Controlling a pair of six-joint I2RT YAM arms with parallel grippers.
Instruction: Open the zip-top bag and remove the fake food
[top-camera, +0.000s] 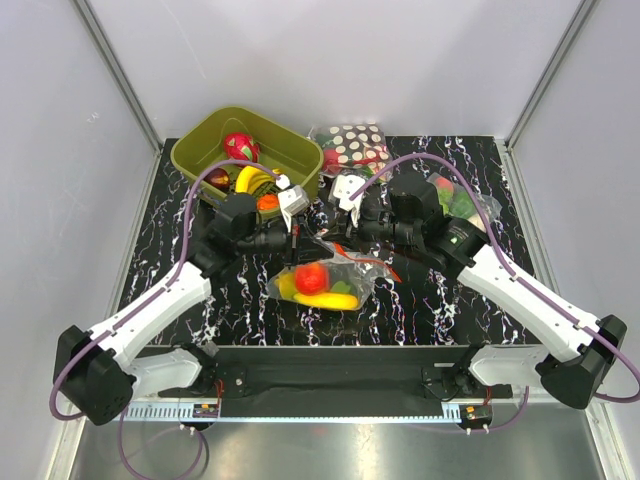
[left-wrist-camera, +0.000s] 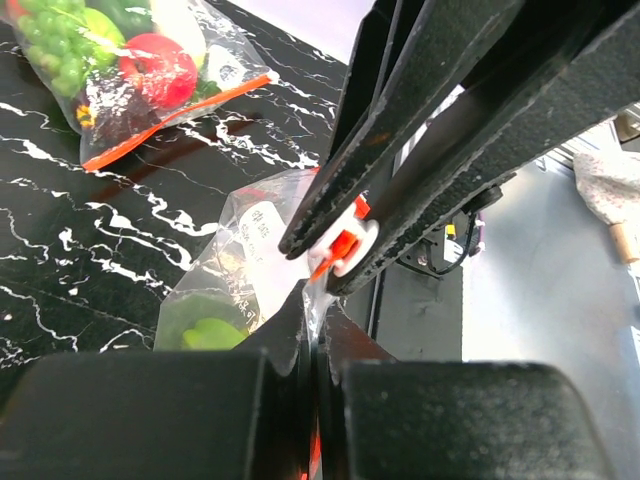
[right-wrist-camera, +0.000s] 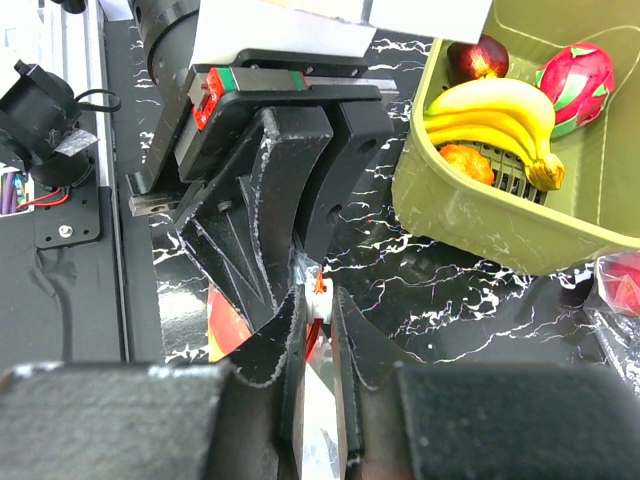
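Left jaws and right jaws, tip to tip, both pinch the orange-red zip strip of the clear crinkly plastic bag over the middle of the black marbled desk, glossy toy fruits inside (red, yellow, green). An olive-green plastic bin crowds close behind them.

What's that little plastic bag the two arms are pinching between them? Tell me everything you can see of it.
The zip-top bag is clear, crinkly plastic with an orange-red zip strip along its top edge and a white label on one side. Inside show a red round fruit, a yellow banana and a green piece. The left gripper and right gripper both pinch that top edge, close together, and the body sags below them over the black marbled table.
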